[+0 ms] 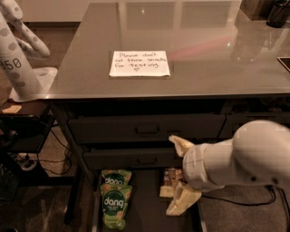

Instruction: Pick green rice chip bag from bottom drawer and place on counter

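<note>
Two alike green rice chip bags lie in the open bottom drawer (145,216), at its left side: one nearer me (113,207), one behind it (116,177). My gripper (180,174) hangs over the drawer's right side, in front of the two shut upper drawers. Its pale fingers (180,144) are spread wide and hold nothing. It is to the right of the bags and apart from them. The grey glass counter (208,54) lies above, with a white handwritten note (139,63) on it.
A tan-and-brown snack packet (167,185) lies in the drawer, partly behind my gripper. Another robot's white arm (18,59) stands at the left above a low dark side table (20,118). Cables (50,154) trail on the floor. Dark objects (277,13) sit at the counter's back right.
</note>
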Robot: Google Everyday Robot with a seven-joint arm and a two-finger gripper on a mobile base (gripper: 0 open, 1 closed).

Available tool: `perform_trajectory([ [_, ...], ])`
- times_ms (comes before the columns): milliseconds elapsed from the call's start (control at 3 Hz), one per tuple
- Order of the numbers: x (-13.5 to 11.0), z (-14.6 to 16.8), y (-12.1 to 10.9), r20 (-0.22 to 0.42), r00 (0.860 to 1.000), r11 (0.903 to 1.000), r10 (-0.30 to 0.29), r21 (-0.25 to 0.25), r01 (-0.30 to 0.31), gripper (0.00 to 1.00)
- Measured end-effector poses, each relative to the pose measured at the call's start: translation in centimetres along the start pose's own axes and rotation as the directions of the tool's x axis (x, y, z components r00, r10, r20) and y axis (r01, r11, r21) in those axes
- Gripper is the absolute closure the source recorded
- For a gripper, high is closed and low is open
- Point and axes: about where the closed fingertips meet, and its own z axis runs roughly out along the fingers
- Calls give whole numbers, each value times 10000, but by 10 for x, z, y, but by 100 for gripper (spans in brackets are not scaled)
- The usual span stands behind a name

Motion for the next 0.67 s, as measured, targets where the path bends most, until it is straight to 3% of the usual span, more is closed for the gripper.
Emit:
perform_trajectory([
  [333, 11, 39, 12, -677, 9974, 9993, 240, -272, -259, 0],
  [667, 11, 39, 12, -677, 9974, 9993, 240, -272, -259, 0],
])
